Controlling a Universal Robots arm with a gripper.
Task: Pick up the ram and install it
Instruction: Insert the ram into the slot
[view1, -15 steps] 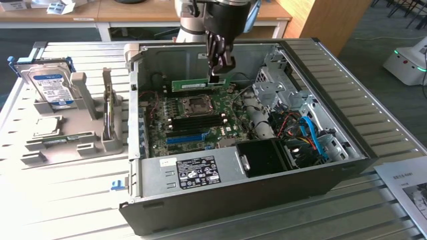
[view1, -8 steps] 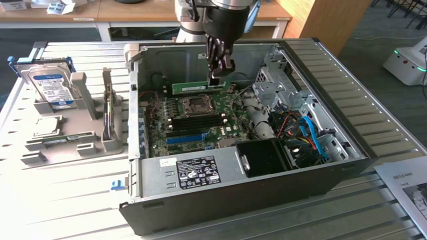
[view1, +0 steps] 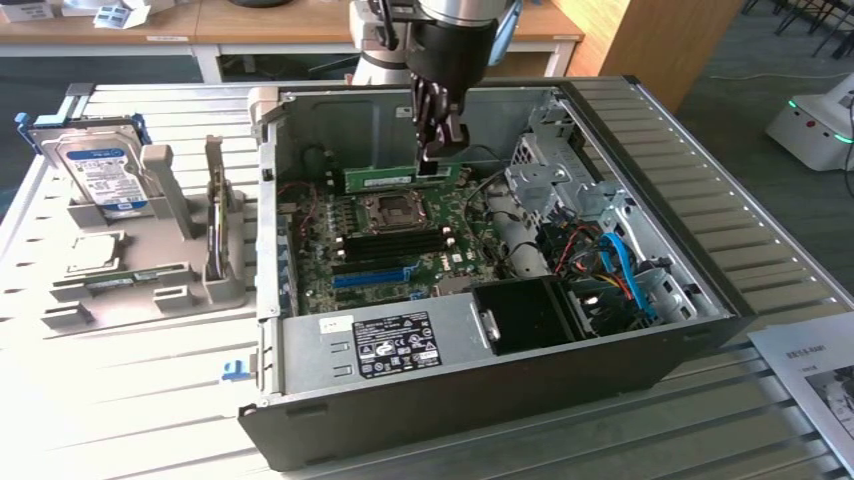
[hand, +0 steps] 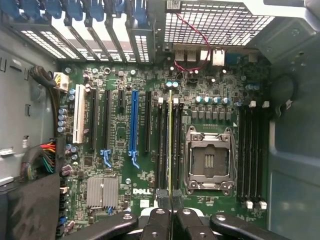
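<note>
My gripper (view1: 442, 150) reaches down into the open computer case (view1: 667, 330) and is shut on the ram (view1: 390, 179), a long green stick held level above the motherboard (view1: 400, 250). In the wrist view the ram (hand: 170, 145) appears edge-on as a thin line running out from my gripper (hand: 171, 198). It hangs over the black memory slots (hand: 162, 145) beside the CPU socket (hand: 209, 160). The stick is above the slots, not seated in one. A long blue slot (hand: 133, 125) lies a few slots away.
A silver hard drive (view1: 104, 172) with a blue-white label stands in a grey holder (view1: 147, 270) at the exterior view's left. Inside the case are a black fan shroud (view1: 534, 315), blue and orange cables (view1: 621, 270) and a metal drive cage (view1: 554, 160). A printed sheet (view1: 814, 375) lies at the right.
</note>
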